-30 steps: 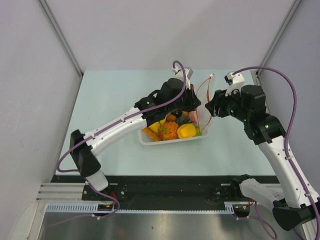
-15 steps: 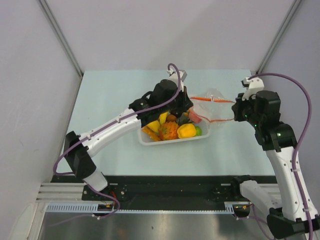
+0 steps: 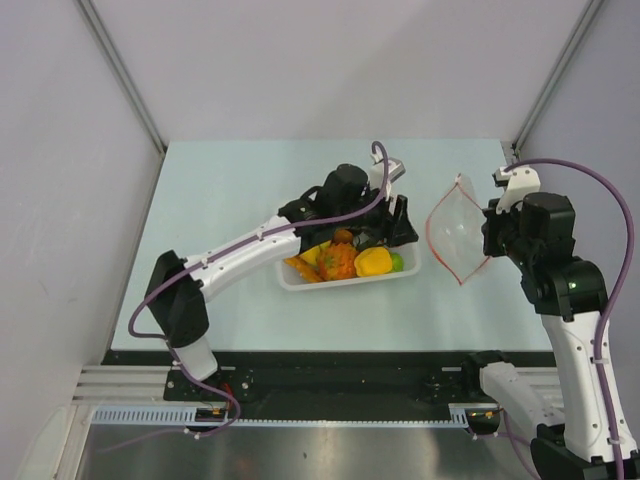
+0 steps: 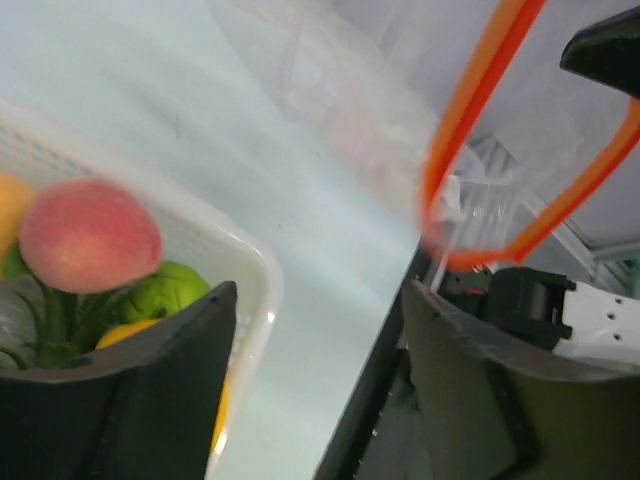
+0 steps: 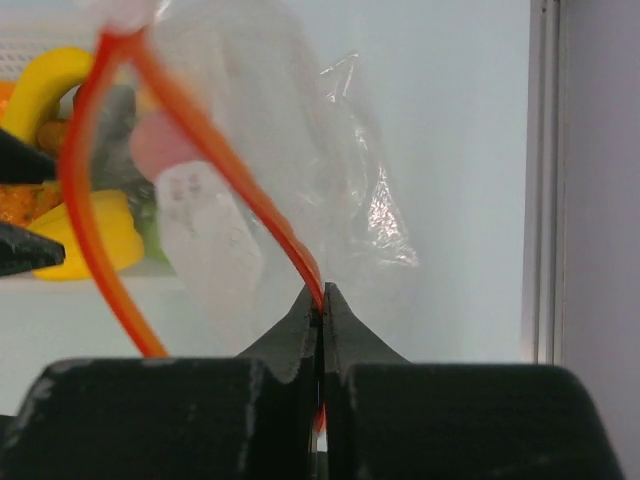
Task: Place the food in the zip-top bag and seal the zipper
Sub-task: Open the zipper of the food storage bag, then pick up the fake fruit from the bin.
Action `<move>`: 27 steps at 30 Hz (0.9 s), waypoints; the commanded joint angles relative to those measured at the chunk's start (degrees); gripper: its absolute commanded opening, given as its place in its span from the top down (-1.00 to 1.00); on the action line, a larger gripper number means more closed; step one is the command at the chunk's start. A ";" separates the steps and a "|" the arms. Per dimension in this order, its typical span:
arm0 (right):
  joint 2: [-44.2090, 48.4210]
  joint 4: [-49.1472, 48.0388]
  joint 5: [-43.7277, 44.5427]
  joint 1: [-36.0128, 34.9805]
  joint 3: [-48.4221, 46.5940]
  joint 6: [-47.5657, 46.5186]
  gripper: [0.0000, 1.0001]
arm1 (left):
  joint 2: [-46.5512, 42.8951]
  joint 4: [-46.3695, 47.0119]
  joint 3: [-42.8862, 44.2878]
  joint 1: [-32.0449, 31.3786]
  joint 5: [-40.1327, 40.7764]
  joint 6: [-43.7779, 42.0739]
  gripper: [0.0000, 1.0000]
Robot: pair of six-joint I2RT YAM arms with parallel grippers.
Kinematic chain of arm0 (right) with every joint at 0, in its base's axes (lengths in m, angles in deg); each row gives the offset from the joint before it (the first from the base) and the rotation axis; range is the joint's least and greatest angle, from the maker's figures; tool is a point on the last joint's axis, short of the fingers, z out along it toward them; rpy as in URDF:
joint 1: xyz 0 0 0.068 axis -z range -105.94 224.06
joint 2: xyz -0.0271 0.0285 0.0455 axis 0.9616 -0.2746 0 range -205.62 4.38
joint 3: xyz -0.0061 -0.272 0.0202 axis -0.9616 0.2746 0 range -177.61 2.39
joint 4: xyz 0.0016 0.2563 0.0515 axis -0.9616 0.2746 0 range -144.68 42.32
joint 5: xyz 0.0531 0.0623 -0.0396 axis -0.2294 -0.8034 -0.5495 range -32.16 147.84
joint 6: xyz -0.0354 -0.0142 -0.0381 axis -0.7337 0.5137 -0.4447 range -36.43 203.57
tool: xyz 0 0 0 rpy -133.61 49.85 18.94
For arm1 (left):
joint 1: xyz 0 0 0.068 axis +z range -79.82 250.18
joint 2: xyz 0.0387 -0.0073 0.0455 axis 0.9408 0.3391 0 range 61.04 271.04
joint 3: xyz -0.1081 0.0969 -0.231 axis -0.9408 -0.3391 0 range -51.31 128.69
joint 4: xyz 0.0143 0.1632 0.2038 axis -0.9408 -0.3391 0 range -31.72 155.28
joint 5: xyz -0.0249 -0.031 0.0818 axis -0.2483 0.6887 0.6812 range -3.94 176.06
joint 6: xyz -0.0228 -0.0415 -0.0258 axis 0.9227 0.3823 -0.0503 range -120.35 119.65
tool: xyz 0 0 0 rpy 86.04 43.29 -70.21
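Observation:
The zip-top bag (image 3: 455, 232) hangs clear and crinkly in the air right of the basket, its mouth gaping. My right gripper (image 5: 322, 300) is shut on the red-orange zipper (image 5: 205, 140) at one side of the mouth, seen from above at the bag's right edge (image 3: 487, 240). The food (image 3: 350, 260) lies piled in the white basket (image 3: 345, 285): yellow, orange and green pieces. My left gripper (image 3: 403, 228) hovers over the basket's right end, open and empty (image 4: 320, 380). A peach (image 4: 88, 235) and a green fruit (image 4: 170, 295) lie just to its left. The zipper loop (image 4: 470, 160) hangs ahead, apart from it.
The basket's white rim (image 4: 250, 280) runs under my left finger. Grey walls stand on both sides, and a metal post (image 3: 540, 90) rises at the back right. The table's right edge (image 5: 545, 180) lies close beside the bag.
My left gripper has opened and let go of the bag's mouth. My right gripper has shut on the zipper and drawn the bag away to the right of the basket.

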 commanded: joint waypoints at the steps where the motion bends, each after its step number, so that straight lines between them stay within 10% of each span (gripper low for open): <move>1: 0.42 1.92 -0.03 0.30 0.28 0.94 1.00 | -2.93 0.50 0.64 0.44 -5.76 -6.82 -0.55; 4: -0.37 3.15 -1.43 0.30 0.19 3.14 1.00 | -8.73 0.76 -5.33 1.58 -5.93 -10.95 -0.99; 27: -6.26 3.06 -2.67 0.38 5.99 18.08 1.00 | 2.07 -6.88 -10.09 1.50 2.85 -23.00 -0.95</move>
